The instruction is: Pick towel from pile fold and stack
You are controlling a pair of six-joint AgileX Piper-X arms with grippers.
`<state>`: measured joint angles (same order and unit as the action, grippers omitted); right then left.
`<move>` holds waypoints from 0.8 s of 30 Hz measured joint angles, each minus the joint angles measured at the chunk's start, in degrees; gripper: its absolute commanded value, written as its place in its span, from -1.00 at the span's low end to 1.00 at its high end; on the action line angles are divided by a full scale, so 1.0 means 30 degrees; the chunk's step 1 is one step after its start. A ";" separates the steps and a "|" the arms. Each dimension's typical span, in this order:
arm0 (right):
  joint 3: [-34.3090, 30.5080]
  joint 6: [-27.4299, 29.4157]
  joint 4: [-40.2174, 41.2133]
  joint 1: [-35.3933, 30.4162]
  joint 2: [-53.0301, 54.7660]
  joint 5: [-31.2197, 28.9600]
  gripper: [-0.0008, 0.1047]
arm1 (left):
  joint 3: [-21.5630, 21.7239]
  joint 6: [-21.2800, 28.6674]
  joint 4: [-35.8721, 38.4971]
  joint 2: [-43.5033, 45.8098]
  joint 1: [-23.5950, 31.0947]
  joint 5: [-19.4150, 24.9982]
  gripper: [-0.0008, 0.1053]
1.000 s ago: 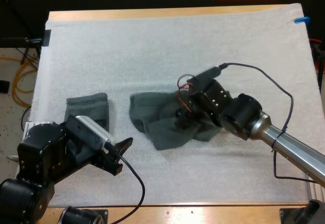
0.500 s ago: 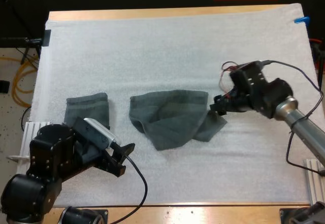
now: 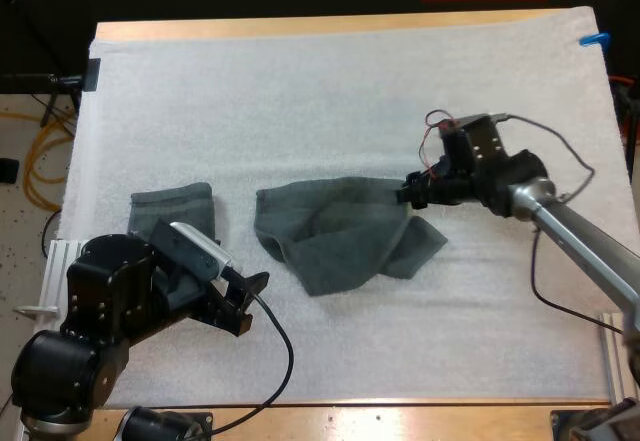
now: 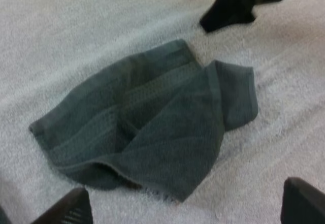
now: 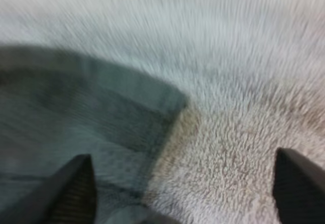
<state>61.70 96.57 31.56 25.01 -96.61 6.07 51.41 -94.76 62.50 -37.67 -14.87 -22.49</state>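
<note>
While my left arm fills the lower left of the frame, the left gripper point(image 3: 248, 303) hangs over the white mat point(image 3: 300, 91). Its fingers point(image 4: 65, 210) are spread wide with nothing between them. Just past that arm lies a small folded towel point(image 3: 178, 211). The crumpled towel point(image 3: 335, 233) lies in the middle of the frame, up and to the right of the left gripper and apart from it. Its long side runs left to right, and one flap sticks out toward the lower right. Its upper right corner points at the right gripper point(image 3: 410, 195), which sits right at that corner. The right fingers point(image 5: 71, 189) stand wide apart too, one over the towel's edge and one over bare mat, and hold nothing. One second ago the right gripper was high over the towel's right half. Half a second ago it was by the towel's right edge, a bit lower. The left gripper has crept a little toward the towel.
</note>
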 measured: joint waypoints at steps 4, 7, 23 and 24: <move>0.0937 0.0000 -0.0010 0.0000 -0.1689 0.0388 0.11 | 0.0000 0.0000 0.0000 0.0000 0.0000 0.0000 0.38; 0.1903 0.0000 -0.0049 0.0000 -0.2614 0.0782 0.11 | 0.0000 0.0000 0.0000 0.0000 0.0000 0.0000 0.38; 0.4313 -0.0118 0.2144 -0.0033 -0.5359 0.3101 0.11 | 0.0000 -0.0047 0.0000 0.0000 0.0000 0.0000 0.38; 0.4369 -0.0118 0.2169 -0.0057 -0.5412 0.3372 0.11 | 0.0000 -0.0047 0.0000 0.0000 0.0000 0.0000 0.38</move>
<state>74.80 96.21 38.07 24.84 -112.84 16.18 51.41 -94.90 62.50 -37.67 -14.87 -22.49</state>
